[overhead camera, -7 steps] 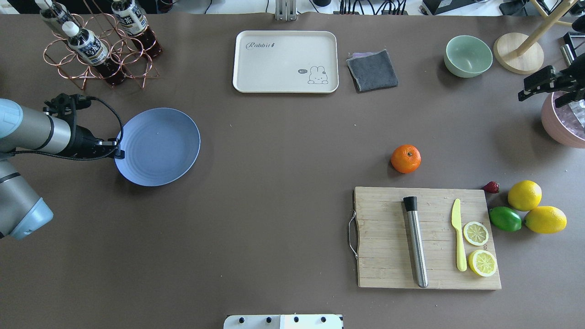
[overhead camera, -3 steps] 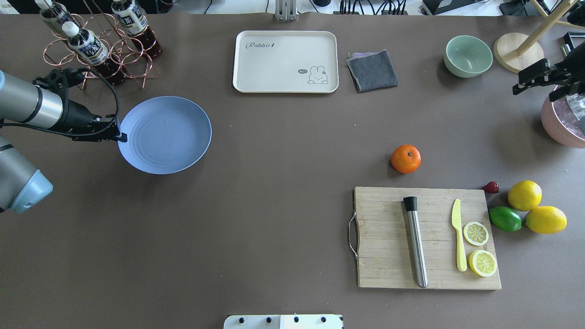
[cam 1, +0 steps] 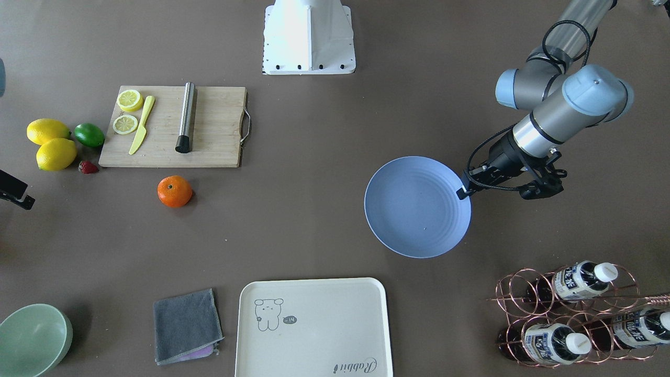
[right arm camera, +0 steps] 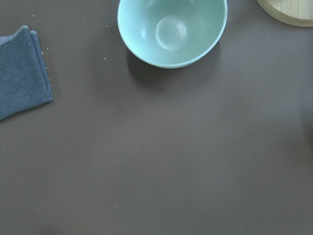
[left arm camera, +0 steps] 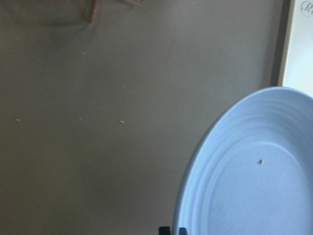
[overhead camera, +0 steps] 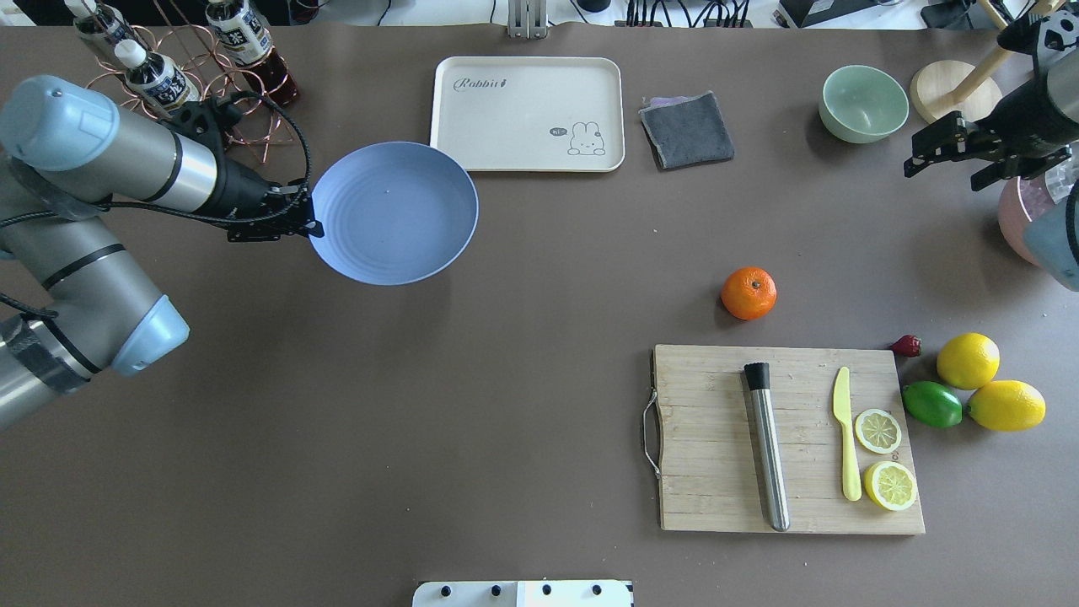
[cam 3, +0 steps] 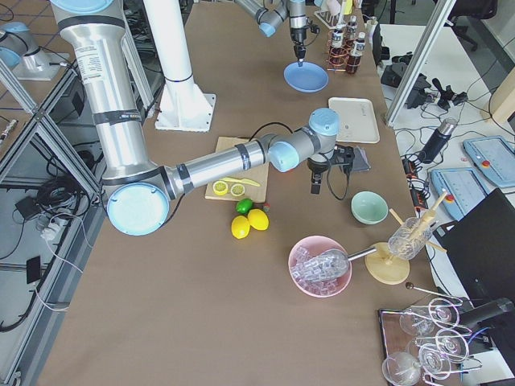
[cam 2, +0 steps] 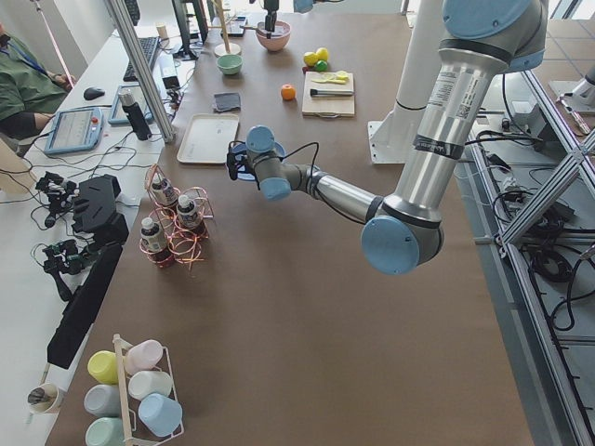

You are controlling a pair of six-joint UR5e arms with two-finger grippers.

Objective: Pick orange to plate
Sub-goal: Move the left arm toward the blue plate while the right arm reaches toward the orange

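The plate (overhead camera: 394, 212) has swung toward the table's far edge, lifted, with the left gripper (overhead camera: 314, 226) pinching its rim. The orange (overhead camera: 748, 292) lies untouched on the table's right half; the right gripper (overhead camera: 961, 160), fingers apart, hovers well away — the pick is not begun.

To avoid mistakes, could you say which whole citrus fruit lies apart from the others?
The orange, lying alone; the lemons and lime sit clustered together.

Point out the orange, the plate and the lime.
orange (overhead camera: 748, 293), overhead view, centre of its peel.
plate (overhead camera: 393, 212), overhead view, bare middle of its face.
lime (overhead camera: 931, 404), overhead view, middle of its skin.
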